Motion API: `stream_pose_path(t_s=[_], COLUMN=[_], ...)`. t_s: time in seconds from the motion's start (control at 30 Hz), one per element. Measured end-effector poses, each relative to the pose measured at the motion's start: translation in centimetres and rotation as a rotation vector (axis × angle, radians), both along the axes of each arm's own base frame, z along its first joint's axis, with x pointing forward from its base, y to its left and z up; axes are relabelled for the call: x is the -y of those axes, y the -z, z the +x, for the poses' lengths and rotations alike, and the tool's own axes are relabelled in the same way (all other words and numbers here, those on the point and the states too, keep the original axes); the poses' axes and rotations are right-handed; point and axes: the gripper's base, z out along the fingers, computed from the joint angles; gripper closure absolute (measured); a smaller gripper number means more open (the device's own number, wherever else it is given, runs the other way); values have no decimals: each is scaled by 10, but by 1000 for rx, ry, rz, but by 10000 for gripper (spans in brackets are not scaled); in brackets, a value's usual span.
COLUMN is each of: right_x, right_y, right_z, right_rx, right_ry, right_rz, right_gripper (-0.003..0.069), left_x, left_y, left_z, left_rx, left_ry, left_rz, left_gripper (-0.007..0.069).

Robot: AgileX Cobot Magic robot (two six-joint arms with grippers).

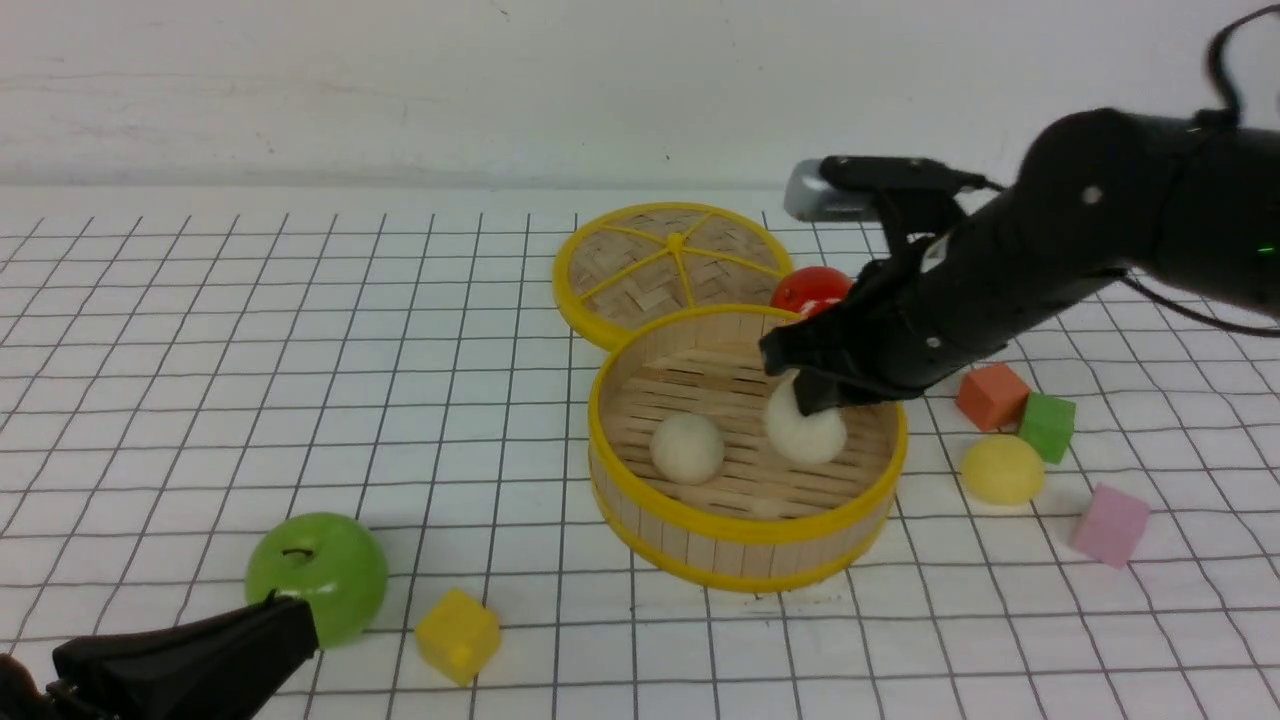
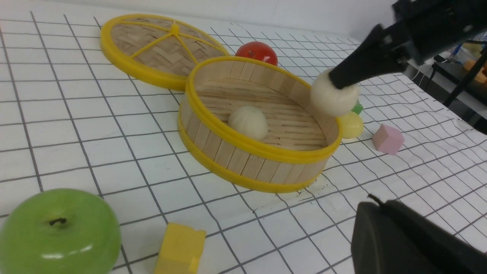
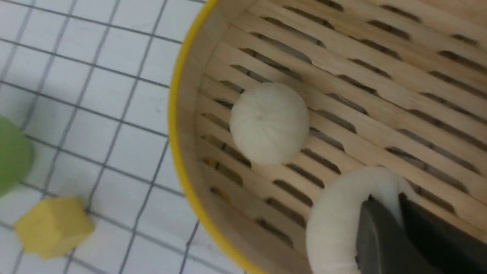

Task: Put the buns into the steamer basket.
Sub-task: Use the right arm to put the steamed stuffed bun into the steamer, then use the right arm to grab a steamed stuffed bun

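The steamer basket (image 1: 745,530) stands mid-table, and one cream-white bun (image 1: 687,448) lies on its slatted floor. My right gripper (image 1: 815,400) is shut on a second white bun (image 1: 808,428) and squeezes it just over the basket's right side. In the right wrist view this held bun (image 3: 338,224) bulges round the jaws, beside the resting bun (image 3: 269,121). A pale yellow bun (image 1: 1002,468) sits on the table to the right of the basket. My left gripper (image 1: 290,610) is shut and empty, held high at the front left, clear of the green apple (image 1: 318,575).
The woven lid (image 1: 672,268) lies flat behind the basket, with a red apple (image 1: 812,290) next to it. A yellow cube (image 1: 458,635) sits at the front left. Orange (image 1: 991,395), green (image 1: 1047,426) and pink (image 1: 1110,524) cubes surround the yellow bun.
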Motion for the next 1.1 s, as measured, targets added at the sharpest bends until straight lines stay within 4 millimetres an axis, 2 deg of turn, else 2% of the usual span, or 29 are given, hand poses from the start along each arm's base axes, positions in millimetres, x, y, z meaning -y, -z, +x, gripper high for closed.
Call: stream_pose_path(t_s=[0.03, 0.07, 0.1, 0.17, 0.23, 0.27, 0.33, 0.37, 0.4, 0.43, 0.53, 0.63, 0.73, 0.8, 0.9, 0.93, 0.97, 1.1], right_x=[-5, -5, -8, -10, -12, -12, -12, -12, -12, -11, -8, 2, 25, 51, 86, 87, 98, 108], right_y=[20, 19, 34, 45, 52, 52, 52, 51, 46, 41, 16, -13, -32, -26, -1, 1, 15, 34], right_z=[11, 11, 19, 25, 29, 29, 30, 30, 29, 27, 19, 9, 1, 2, 8, 9, 14, 30], right_rx=[-37, -34, -63, -78, -78, -76, -72, -72, -68, -67, -34, 21, 18, -39, -125, -133, -164, -147], right_ry=[-5, -6, -7, -7, -5, -5, -5, -4, -7, -11, -28, -52, -1, 85, 206, 212, 253, 303], right_rz=[-18, -17, -30, -38, -44, -45, -43, -42, -40, -38, -39, -88, -174, -253, -309, -310, -301, -236], right_gripper=[606, 603, 571, 512, 410, 400, 293, 285, 223, 190, 135, 128, 167, 211, 282, 286, 314, 339], left_x=[0, 0, 0, 0, 0, 0, 0, 0, 0, 0, 0, 0, 0, 0, 0, 0, 0, 0], left_y=[0, 0, 0, 0, 0, 0, 0, 0, 0, 0, 0, 0, 0, 0, 0, 0, 0, 0], left_z=[0, 0, 0, 0, 0, 0, 0, 0, 0, 0, 0, 0, 0, 0, 0, 0, 0, 0], left_rx=[0, 0, 0, 0, 0, 1, 1, 1, 1, 1, 1, 1, 1, 1, 1, 1, 1, 1], left_ry=[0, 0, 0, 0, 0, 0, 0, 0, 0, 0, 0, 0, 0, 0, 0, 0, 0, 0], left_rz=[0, 0, 0, 0, 0, 0, -1, -1, -1, -1, -1, -1, -1, -1, -1, -1, -1, -1], left_gripper=[634, 634, 631, 629, 627, 627, 624, 624, 623, 623, 623, 623, 623, 622, 620, 620, 618, 617])
